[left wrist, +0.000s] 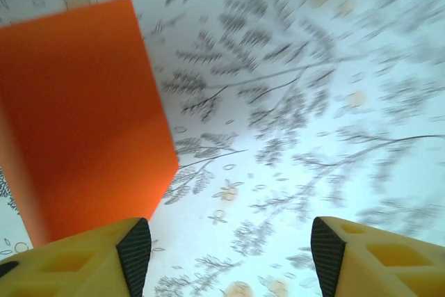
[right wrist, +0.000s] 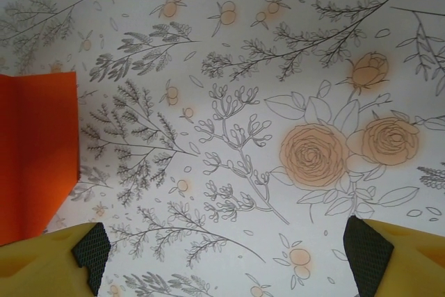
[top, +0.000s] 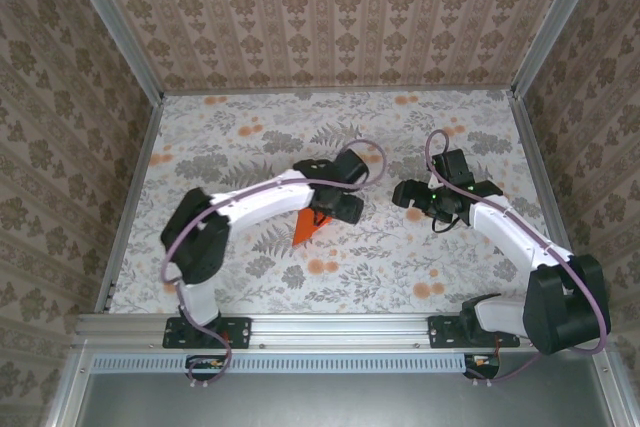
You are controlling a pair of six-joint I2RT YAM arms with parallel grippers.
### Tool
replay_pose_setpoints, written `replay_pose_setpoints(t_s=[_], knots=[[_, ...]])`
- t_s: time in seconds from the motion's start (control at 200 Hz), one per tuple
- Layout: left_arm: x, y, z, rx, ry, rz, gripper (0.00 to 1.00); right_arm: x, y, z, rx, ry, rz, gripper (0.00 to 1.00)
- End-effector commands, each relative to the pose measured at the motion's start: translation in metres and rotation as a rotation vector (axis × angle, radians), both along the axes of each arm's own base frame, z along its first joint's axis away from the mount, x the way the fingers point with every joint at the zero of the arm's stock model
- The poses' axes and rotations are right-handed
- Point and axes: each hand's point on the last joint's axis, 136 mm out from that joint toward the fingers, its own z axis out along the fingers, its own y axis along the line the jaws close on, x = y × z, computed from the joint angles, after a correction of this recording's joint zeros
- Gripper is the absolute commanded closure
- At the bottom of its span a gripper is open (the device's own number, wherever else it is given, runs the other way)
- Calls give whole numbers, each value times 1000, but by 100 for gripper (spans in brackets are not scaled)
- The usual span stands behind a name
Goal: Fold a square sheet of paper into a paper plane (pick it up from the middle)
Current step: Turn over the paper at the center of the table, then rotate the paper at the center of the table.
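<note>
- Yellow left gripper (left wrist: 231, 254): jaws spread, empty, just beside the creased bright orange paper sheet (left wrist: 83, 116).
- Likewise the right gripper (right wrist: 226, 252): jaws spread, empty.
- We should align the edges before creasing.

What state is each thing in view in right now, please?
Paper: folded and creased, lying on the table, not gripped.
Left end effector: open, nothing between its fingers, paper just beside one finger.
Right end effector: open wide, holding nothing, over bare table.
</note>
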Motion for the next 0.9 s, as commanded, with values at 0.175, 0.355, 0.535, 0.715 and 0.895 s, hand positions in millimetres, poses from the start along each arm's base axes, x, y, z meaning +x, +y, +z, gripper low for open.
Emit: replay_pose_setpoints(t_s=[0.175, 0.355, 0.535, 0.715, 0.895], knots=[[42, 50, 46, -357, -4, 189, 18, 13, 41, 31, 147, -65, 97, 11], [54, 123, 35, -350, -48, 371, 2, 15, 110, 29, 183, -48, 232, 28], [49, 189, 18, -326, -50, 583, 0, 11, 197, 6, 212, 8, 380, 42], [33, 220, 6, -317, -37, 672, 0, 2, 264, -17, 218, 74, 490, 57], [24, 229, -2, -317, -15, 707, 0, -9, 295, -49, 212, 154, 551, 59]])
